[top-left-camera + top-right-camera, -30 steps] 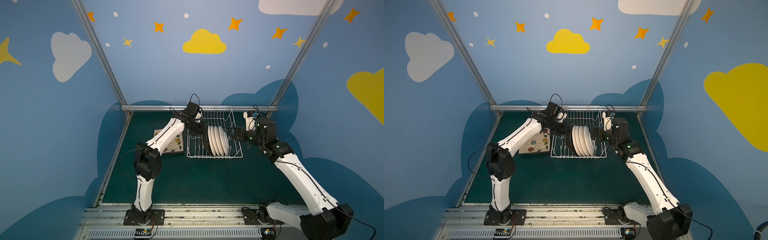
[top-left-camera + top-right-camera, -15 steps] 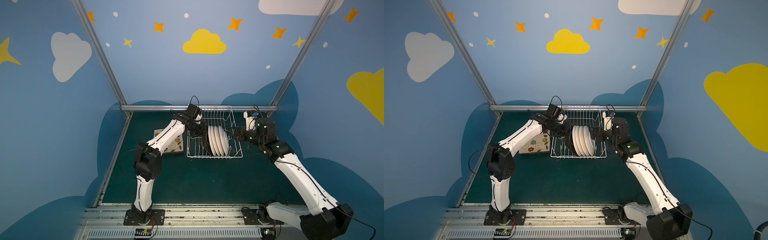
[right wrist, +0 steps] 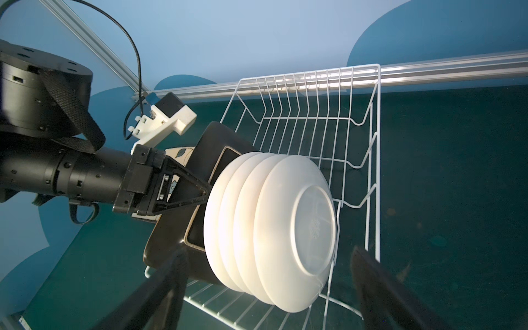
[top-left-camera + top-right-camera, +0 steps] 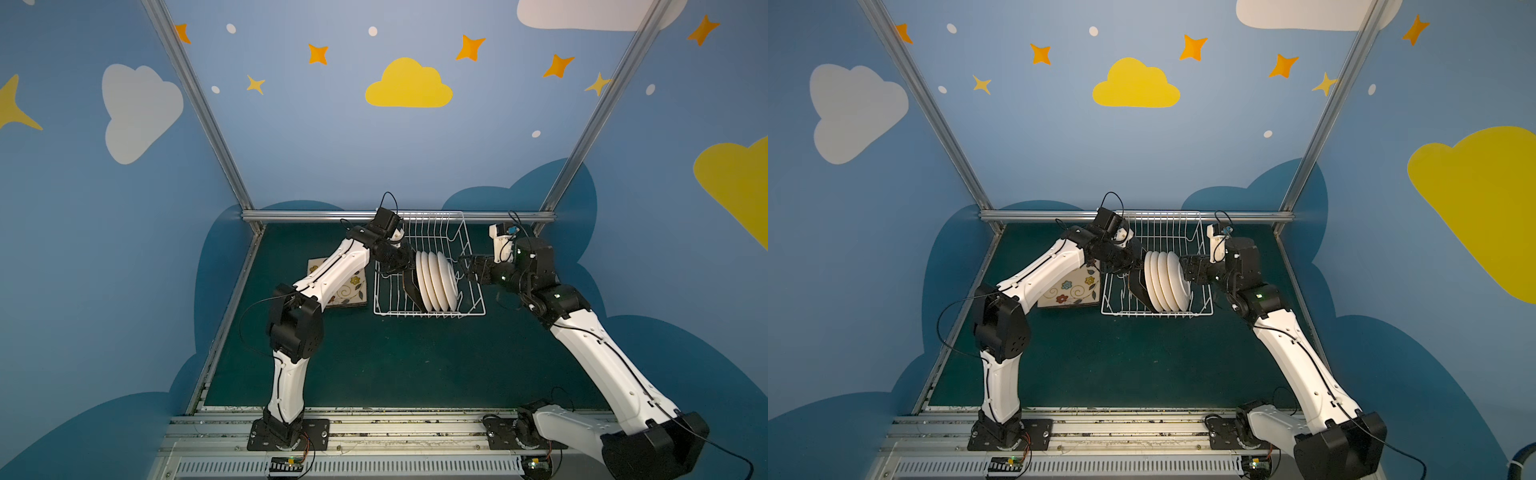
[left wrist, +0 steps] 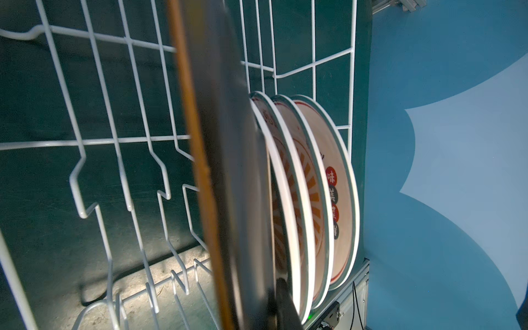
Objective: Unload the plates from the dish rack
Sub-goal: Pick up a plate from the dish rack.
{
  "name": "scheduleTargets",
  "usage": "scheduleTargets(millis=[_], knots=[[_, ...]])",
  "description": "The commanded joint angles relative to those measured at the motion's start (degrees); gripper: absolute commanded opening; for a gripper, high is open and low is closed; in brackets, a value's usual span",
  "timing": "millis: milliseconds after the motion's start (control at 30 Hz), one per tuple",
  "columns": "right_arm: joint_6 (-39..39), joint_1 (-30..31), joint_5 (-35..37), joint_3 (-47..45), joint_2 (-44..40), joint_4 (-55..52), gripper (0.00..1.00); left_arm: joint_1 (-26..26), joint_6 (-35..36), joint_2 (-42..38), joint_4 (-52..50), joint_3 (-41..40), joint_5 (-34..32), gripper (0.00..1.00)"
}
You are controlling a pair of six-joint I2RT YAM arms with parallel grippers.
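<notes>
The white wire dish rack [image 4: 430, 314] [image 4: 1156, 314] stands at the back of the green table. Several round white plates [image 4: 438, 282] [image 4: 1167, 284] [image 3: 285, 223] stand on edge in it, printed faces [image 5: 314, 185] toward my left arm. Against them leans a black-backed square plate [image 4: 411, 286] [image 4: 1139, 286] [image 5: 228, 171] [image 3: 205, 148]. My left gripper [image 4: 405, 266] [image 4: 1133, 264] [image 3: 200, 194] is shut on its upper edge. My right gripper [image 4: 463, 264] [image 4: 1183, 266] [image 3: 270, 253] is open at the rack's right side, facing the round plates' backs and holding nothing.
A stack of square flowered plates [image 4: 351, 289] [image 4: 1069, 291] lies flat on the table just left of the rack, partly under my left arm. A metal rail [image 4: 316, 216] runs close behind the rack. Blue walls close in the left, right and back.
My left jaws have closed further onto the square plate's edge and the wrist has shifted slightly. The right arm has shifted slightly; the round plates have not moved.
</notes>
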Motion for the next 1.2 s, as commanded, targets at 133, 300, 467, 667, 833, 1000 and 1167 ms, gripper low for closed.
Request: scheduleTargets(millis=[133,300,467,667,833,1000,1167], knots=[[0.2,-0.2,0.2,-0.7,-1.2,0.9,0.89,0.3,3.2,-0.5,-4.4,3.0,1.2,0.03],[-0.4,-0.2,0.3,0.6,-0.9,0.7,0.89,0.4,2.2,-1.2,-3.3,3.8,1.7,0.03],[-1.1,-0.3,0.2,1.6,-0.1,0.6,0.89,0.6,2.4,-1.3,-3.2,5.0,3.1,0.03],[0.5,-0.2,-0.5,1.1,0.4,1.3,0.89,0.9,1.8,-2.5,-2.1,3.6,4.0,0.03],[1.8,-0.2,-0.9,0.4,0.6,2.3,0.89,1.4,0.9,-3.3,-0.7,3.0,4.9,0.03],[1.6,-0.2,-1.0,0.5,0.6,2.2,0.89,1.9,0.2,-4.1,0.6,2.7,5.1,0.03],[2.4,-0.2,-1.1,-0.3,0.7,2.7,0.89,2.5,-1.1,-5.4,2.7,1.7,5.6,0.03]])
